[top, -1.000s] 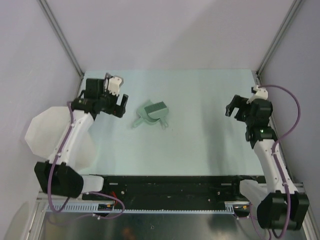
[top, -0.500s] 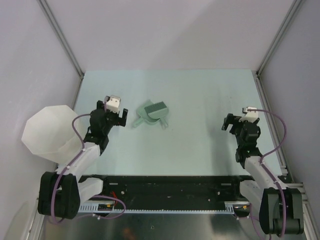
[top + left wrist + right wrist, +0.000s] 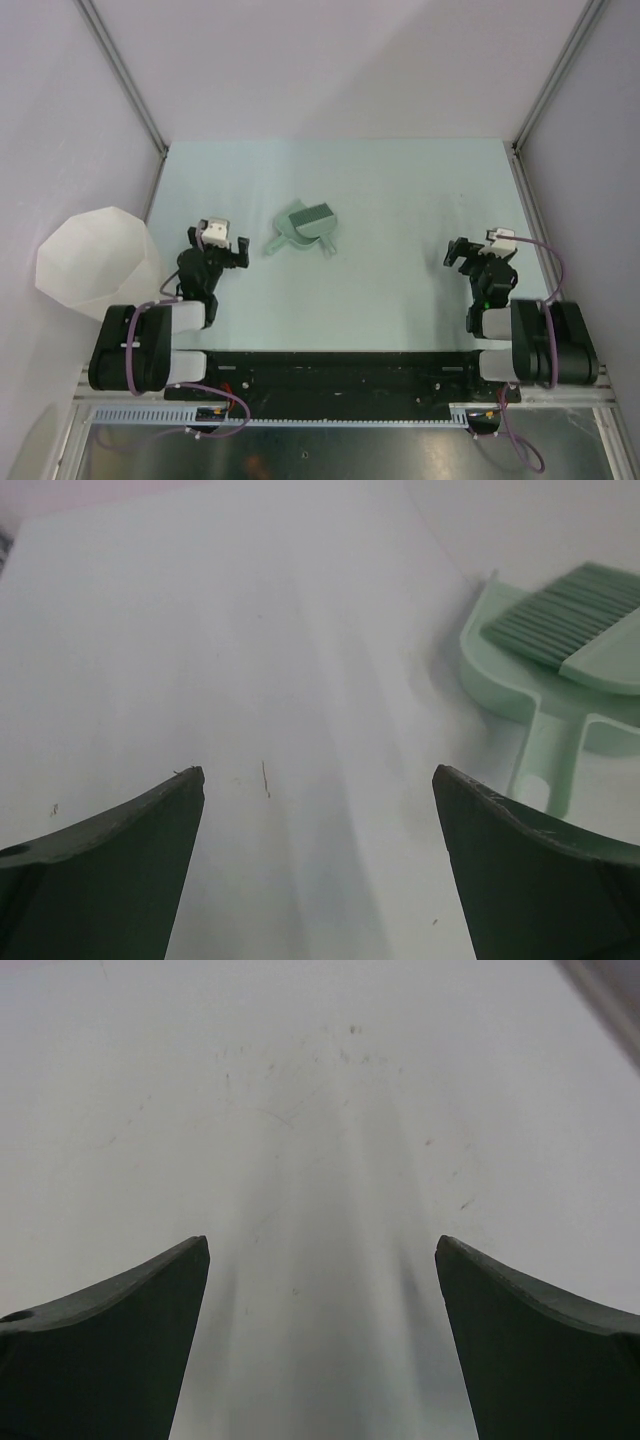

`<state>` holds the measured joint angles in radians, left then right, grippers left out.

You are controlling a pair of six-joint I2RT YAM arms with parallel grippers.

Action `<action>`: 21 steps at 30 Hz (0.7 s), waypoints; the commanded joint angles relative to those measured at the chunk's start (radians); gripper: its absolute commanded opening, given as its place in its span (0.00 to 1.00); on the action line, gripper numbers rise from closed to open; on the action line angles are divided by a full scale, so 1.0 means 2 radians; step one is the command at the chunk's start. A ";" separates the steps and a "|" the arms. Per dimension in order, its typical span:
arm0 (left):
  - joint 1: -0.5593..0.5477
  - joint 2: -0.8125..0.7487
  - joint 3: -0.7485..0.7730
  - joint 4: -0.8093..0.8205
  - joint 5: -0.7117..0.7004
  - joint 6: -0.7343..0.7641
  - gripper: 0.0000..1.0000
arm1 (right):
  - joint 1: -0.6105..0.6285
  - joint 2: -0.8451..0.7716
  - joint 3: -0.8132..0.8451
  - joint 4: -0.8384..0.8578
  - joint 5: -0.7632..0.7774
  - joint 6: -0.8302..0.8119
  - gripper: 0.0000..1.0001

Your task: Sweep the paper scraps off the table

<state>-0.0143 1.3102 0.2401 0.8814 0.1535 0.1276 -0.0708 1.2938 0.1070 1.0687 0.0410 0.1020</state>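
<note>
Mint-green dustpan [image 3: 291,236] sits on the table [image 3: 400,195], nearer the left end effector [image 3: 218,244].

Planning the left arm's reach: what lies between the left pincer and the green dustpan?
Nothing: only bare table separates the left pincer from the dustpan, shown in the top and left wrist views.

Left gripper [image 3: 237,255] and right gripper [image 3: 458,254] low, seemingly spread, green dustpan [image 3: 301,230] on table [image 3: 410,185], white bin [image 3: 92,262] left
</note>
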 commanded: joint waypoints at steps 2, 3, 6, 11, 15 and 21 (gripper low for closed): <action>0.004 0.015 -0.066 0.215 0.011 -0.028 1.00 | -0.013 0.097 0.002 0.186 -0.066 -0.001 1.00; 0.003 0.010 -0.063 0.196 0.015 -0.025 1.00 | -0.013 0.079 0.013 0.106 -0.054 -0.002 1.00; 0.003 0.015 -0.054 0.191 0.016 -0.029 1.00 | -0.012 0.097 0.019 0.138 -0.065 -0.002 1.00; 0.003 0.016 -0.053 0.191 0.017 -0.028 1.00 | -0.006 0.086 0.039 0.079 -0.067 -0.013 1.00; 0.003 0.015 -0.053 0.189 0.017 -0.028 1.00 | -0.002 0.089 0.042 0.076 -0.063 -0.017 0.99; 0.003 0.015 -0.053 0.189 0.017 -0.028 1.00 | 0.002 0.086 0.046 0.064 -0.058 -0.021 1.00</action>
<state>-0.0132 1.3392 0.1150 1.2026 0.1722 0.1123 -0.0750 1.4696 0.1730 1.1717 -0.0799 0.0837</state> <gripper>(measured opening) 0.996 0.995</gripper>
